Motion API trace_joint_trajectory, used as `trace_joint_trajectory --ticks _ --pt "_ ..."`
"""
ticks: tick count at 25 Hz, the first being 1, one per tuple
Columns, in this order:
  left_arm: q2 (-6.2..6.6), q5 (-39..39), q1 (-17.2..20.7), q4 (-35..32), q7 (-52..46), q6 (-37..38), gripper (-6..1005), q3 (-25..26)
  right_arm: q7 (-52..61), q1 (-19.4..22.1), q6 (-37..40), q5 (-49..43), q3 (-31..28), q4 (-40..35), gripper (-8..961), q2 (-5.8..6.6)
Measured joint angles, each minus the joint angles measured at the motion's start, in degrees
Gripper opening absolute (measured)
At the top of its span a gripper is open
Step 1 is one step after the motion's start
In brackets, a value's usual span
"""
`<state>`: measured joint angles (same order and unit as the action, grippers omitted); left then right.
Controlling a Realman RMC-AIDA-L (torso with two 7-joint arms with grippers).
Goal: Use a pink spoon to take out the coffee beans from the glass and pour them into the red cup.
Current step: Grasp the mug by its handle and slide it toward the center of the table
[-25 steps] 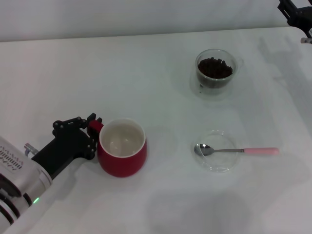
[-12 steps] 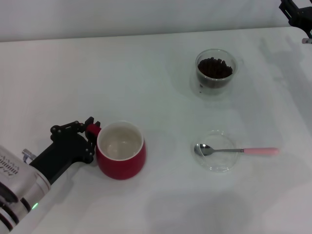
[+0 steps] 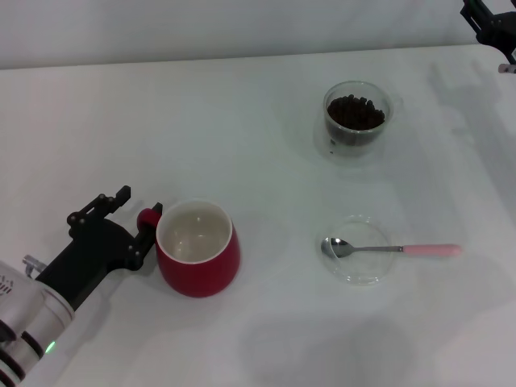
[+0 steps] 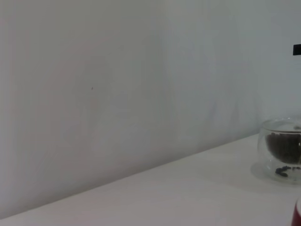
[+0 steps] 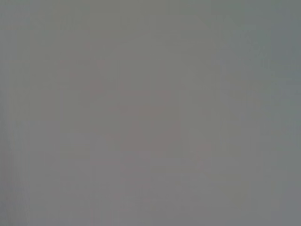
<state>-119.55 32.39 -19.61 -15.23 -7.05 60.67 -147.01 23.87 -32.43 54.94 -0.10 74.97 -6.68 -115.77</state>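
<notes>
A: What changed at your left gripper (image 3: 139, 211)?
B: Its fingers have spread off the red cup (image 3: 197, 249) handle; the cup has slid slightly left since a second ago.
A: And the rest?
B: Pink spoon (image 3: 389, 249) lies untouched on its saucer (image 3: 360, 274), right; glass (image 3: 355, 120) of coffee beans (image 3: 354, 112) far right; the right gripper (image 3: 492, 24) stays parked far right, fingers unreadable

No legible text, label, brand, number or sign appears in any view. The red cup (image 3: 197, 250), the glass (image 3: 355, 119) and the pink spoon (image 3: 391, 249) carry no readable markings. The worktop (image 3: 242, 121) is likewise unmarked.
</notes>
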Motion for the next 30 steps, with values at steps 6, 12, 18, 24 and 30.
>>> trace_joint_trajectory --ticks 6,12,18,24,30 --pt "0.0 0.0 0.6 0.0 -0.1 0.0 584 0.0 0.3 0.0 0.5 -0.1 0.1 0.0 841 -0.07" --pt "-0.07 0.3 2.7 -0.2 -0.1 1.9 721 0.0 0.4 0.0 0.5 -0.1 0.1 -0.1 842 -0.11" --pt "0.03 1.5 6.3 -0.2 -0.2 5.8 744 0.0 0.4 0.0 0.5 -0.1 0.3 -0.1 842 -0.15" --pt "0.11 3.6 8.5 0.3 -0.3 9.0 743 0.0 0.5 -0.2 0.4 -0.1 0.3 -0.1 841 -0.15" --pt "0.27 3.7 7.6 1.6 -0.3 8.6 742 -0.2 1.6 -0.4 0.5 -0.1 0.3 -0.2 842 -0.22"
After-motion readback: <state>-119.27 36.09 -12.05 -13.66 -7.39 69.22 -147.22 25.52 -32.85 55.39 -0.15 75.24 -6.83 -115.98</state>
